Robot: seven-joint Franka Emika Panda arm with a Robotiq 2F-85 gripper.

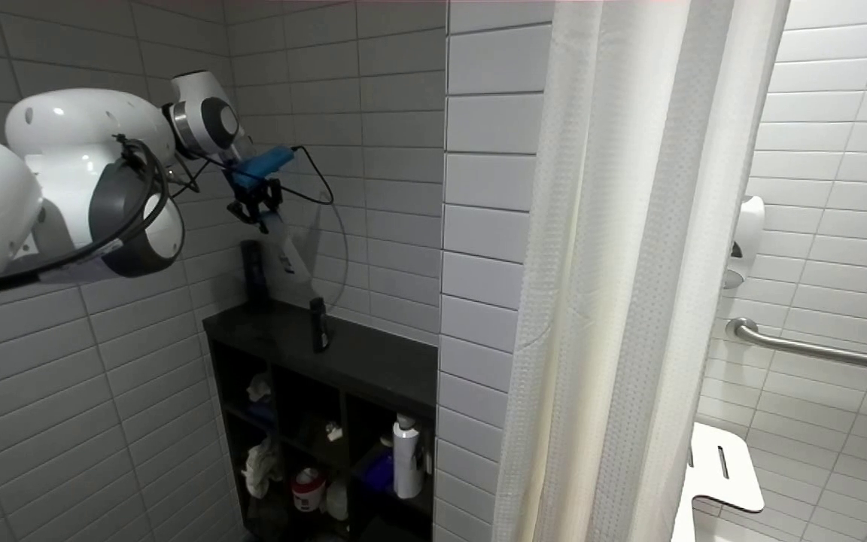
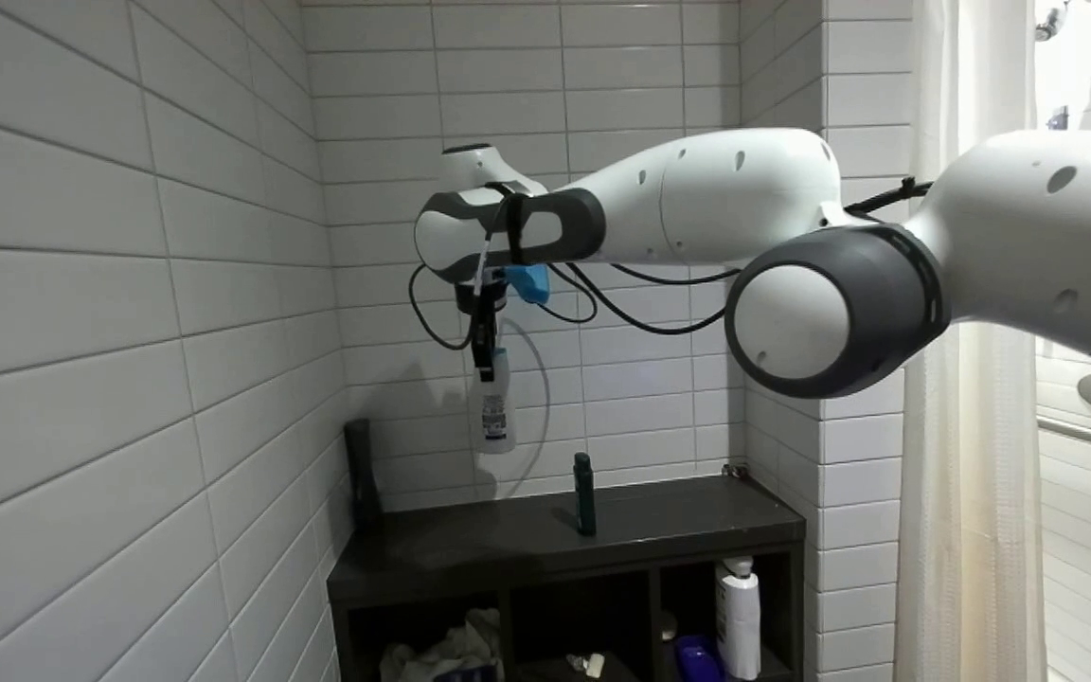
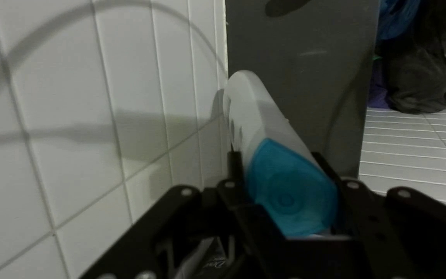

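Wrist view, lower centre: my gripper (image 3: 276,157) clamps a blue-capped white bottle (image 3: 261,110). In an exterior view, left of centre, open air separates it from the shelf top (image 2: 678,504); a small dark bottle (image 2: 584,497) stands near the front edge (image 2: 659,547).

Both exterior views look from well back in front of the shelf unit (image 1: 373,352), somewhat down on its top: in an exterior view obliquely, from its curtain (image 1: 629,271) side; in an exterior view more squarely, past the arm (image 2: 744,199). The wrist view looks steeply down from above the shelf unit, much nearer. All three share part of its top and the bottle (image 3: 267,112) in the pincer (image 3: 280,162).
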